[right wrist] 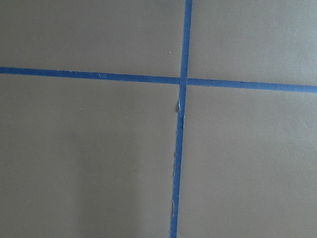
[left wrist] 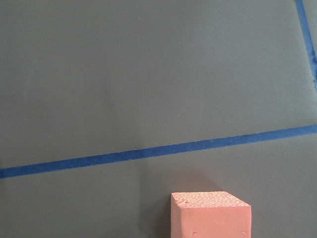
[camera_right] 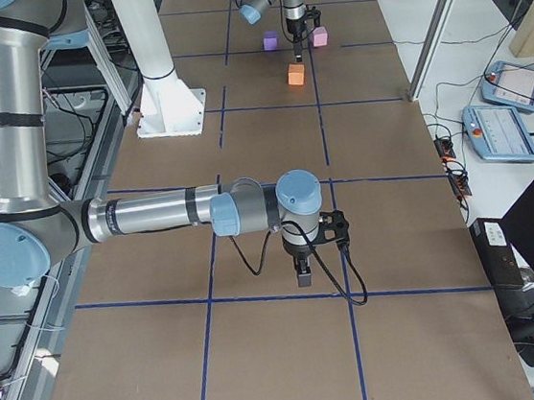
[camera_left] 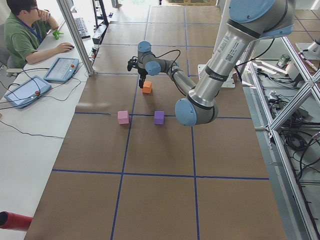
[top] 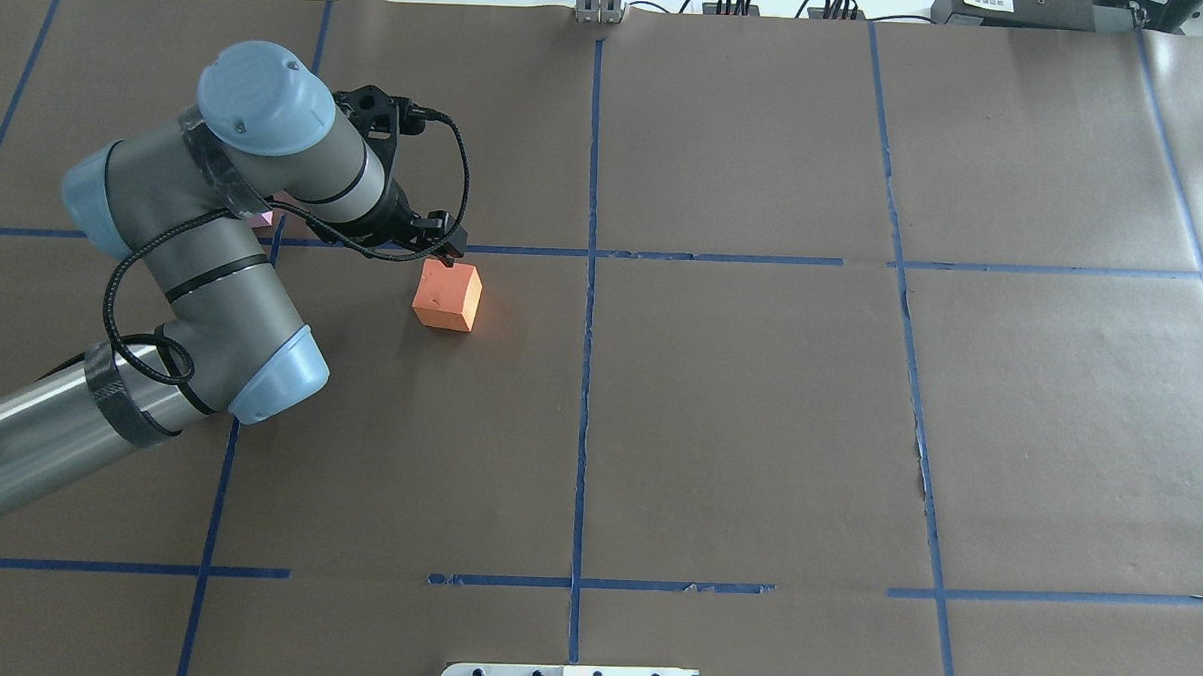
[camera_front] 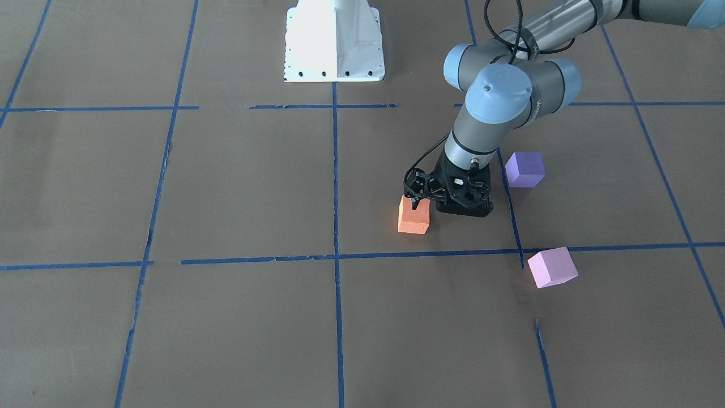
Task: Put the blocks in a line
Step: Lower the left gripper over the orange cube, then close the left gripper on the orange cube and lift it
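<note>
The blocks, three small matte foam cubes of equal size, are set on a wide flat table (camera_front: 226,187) covered in dull brown paper, which is divided into large squares by thin blue tape lines (camera_front: 335,187), torn in places. The left arm (camera_front: 498,102), built of smooth grey metal tubes with rounded pale-blue joint caps and wrapped by a black cable, is reached out over the table, while the right arm (camera_right: 143,216) of the same make is stretched low across the other end, well apart from the cubes. A white, angular metal base mount (camera_front: 334,39) is seen at the robot's edge of the table. The black left gripper (camera_front: 417,205) is pointed downward with its fingers spread wide apart, and its tip is placed at the top edge of the orange block (camera_front: 413,218), which is not clasped. The black right gripper (camera_right: 301,273) is hung just above bare paper near a tape crossing; whether it is spread or closed cannot be told. The orange block is shown with a grainy, porous top and crisp edges. The dark violet-purple block (camera_front: 525,169) is placed just beside a tape line, nearer the robot, and the light pink-lilac block (camera_front: 552,267) is turned askew just beyond a crossing line, so that a triangle is formed.
</note>
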`<state>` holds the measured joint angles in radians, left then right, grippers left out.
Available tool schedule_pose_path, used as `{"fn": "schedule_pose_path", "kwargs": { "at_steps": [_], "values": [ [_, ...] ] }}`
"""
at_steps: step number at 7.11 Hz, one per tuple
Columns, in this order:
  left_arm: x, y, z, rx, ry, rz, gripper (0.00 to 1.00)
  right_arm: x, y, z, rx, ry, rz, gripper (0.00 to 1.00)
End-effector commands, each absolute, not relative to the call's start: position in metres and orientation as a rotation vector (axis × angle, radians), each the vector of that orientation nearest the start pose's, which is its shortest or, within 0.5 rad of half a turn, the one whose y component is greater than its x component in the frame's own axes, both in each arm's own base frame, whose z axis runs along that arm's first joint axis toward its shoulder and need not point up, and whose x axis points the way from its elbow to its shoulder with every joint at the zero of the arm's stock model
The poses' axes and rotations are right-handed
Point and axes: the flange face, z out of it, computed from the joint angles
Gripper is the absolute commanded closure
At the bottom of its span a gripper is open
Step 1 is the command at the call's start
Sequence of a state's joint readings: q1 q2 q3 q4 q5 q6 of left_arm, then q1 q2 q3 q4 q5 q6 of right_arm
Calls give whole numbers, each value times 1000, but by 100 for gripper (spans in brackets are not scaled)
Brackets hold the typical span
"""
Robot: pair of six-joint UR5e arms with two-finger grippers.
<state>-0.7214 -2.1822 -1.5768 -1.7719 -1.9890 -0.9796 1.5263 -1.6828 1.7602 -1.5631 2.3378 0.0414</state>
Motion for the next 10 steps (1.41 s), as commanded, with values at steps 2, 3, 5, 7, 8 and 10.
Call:
{"fn": "schedule_pose_path", "kwargs": {
  "at_steps": [2, 3, 5, 7, 8, 10],
  "values": [
    [503, -517, 271, 122, 873, 26, 0, 44, -451, 617, 49, -769, -36, 0],
    [514, -510, 279, 98, 863, 23, 0, 44, -451, 617, 49, -769, -36, 0],
    [531, -503, 291, 118, 825, 14, 0, 44, -451, 617, 49, -769, -36, 0],
    [535, -505, 294, 132, 846, 9, 6, 44, -451, 617, 49, -769, -36, 0],
    [534, -506, 294, 132, 847, 9, 6, 44, -451, 618, 47, -769, -35, 0],
    [523, -517, 295, 141, 844, -11, 4, 44, -451, 617, 49, -769, -36, 0]
  ]
}}
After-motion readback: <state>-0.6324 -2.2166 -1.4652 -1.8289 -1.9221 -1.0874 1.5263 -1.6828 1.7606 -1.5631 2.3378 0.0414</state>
